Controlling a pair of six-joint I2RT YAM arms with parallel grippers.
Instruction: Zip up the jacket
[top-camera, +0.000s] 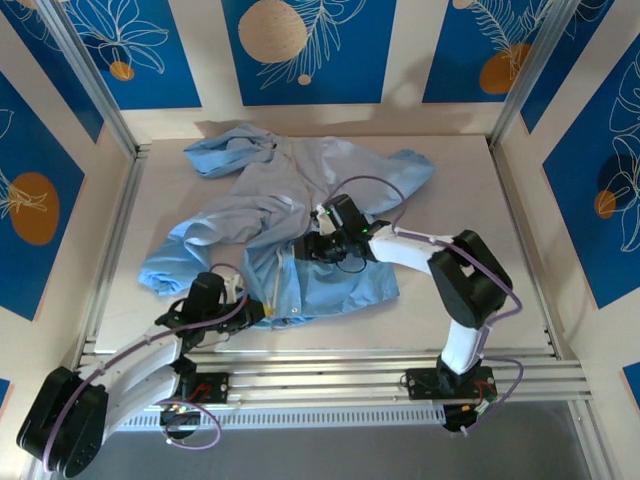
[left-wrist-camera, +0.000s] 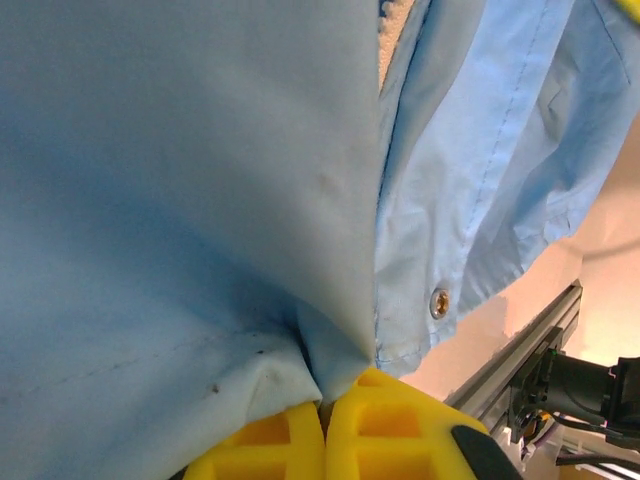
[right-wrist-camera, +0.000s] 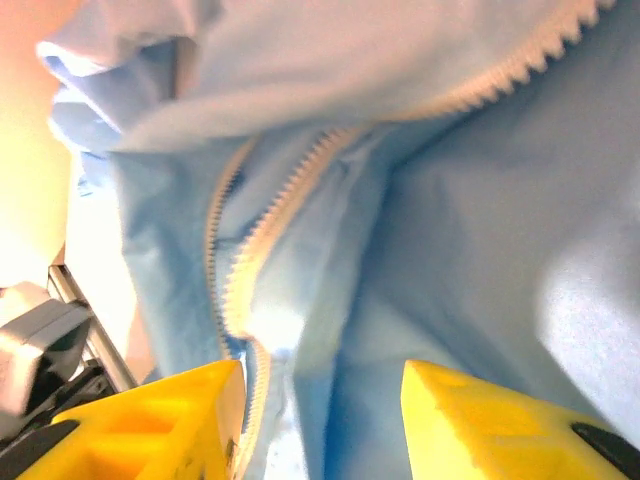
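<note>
From above, the two black-and-white arms rise from the aluminium rail (top-camera: 330, 385) at the near edge. The left arm (top-camera: 130, 365) reaches a short way in, and the left gripper (top-camera: 250, 312) sits at the near hem of the large light-blue thin fabric jacket (top-camera: 300, 180). The jacket lies rumpled across the middle and far-left part of the pale table (top-camera: 480, 220), one sleeve bunched at the back. The right arm (top-camera: 460, 290) bends in from the right, its right gripper (top-camera: 318, 246) low over the middle of the jacket's front, beside the pale zipper line (top-camera: 275, 285).

On the left wrist, the yellow fingers (left-wrist-camera: 385, 430) are pressed together with a fold of the jacket (left-wrist-camera: 180, 200) pinched between them, the cloth drawn up into a crease at the tips of the left gripper (left-wrist-camera: 323, 408). Just to the right hangs a hem edge with a small metal snap stud (left-wrist-camera: 439, 301), and past it the rail (left-wrist-camera: 520, 350).

On the right wrist, the yellow fingers (right-wrist-camera: 150, 425) stand spread apart. The right gripper (right-wrist-camera: 320, 420) grips nothing, with the jacket (right-wrist-camera: 500, 230) close in front. The white zipper teeth (right-wrist-camera: 250, 260) run down toward the left finger.
</note>
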